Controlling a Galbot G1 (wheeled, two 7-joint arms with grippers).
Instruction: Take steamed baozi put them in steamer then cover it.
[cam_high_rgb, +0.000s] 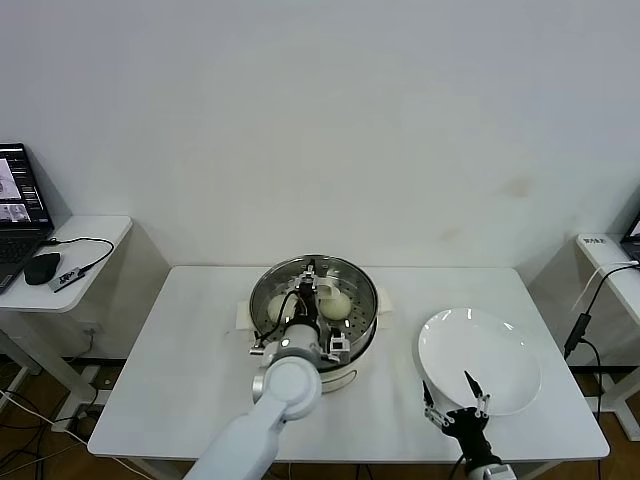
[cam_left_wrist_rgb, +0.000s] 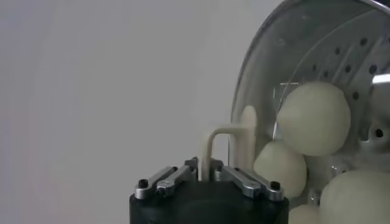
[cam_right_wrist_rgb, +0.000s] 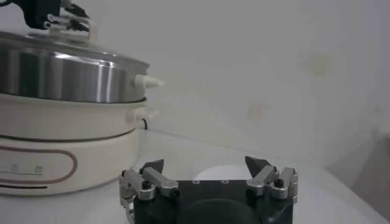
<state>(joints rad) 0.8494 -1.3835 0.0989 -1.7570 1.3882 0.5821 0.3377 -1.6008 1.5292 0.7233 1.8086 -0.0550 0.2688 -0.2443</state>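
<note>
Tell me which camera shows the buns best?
The left wrist view: the buns fill it up close, seen through the glass lid. The head view shows only a couple of buns in the steamer, partly behind the left arm. The right wrist view shows none, just the steamer's side.

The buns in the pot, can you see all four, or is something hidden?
- Head view: the left pincer and its arm cover much of the steamer; only one bun shows clearly.
- Left wrist view: the picture's edge cuts off the lowest buns; the lid handle hides part of another.
- Right wrist view: the steamer wall hides every bun.
</note>
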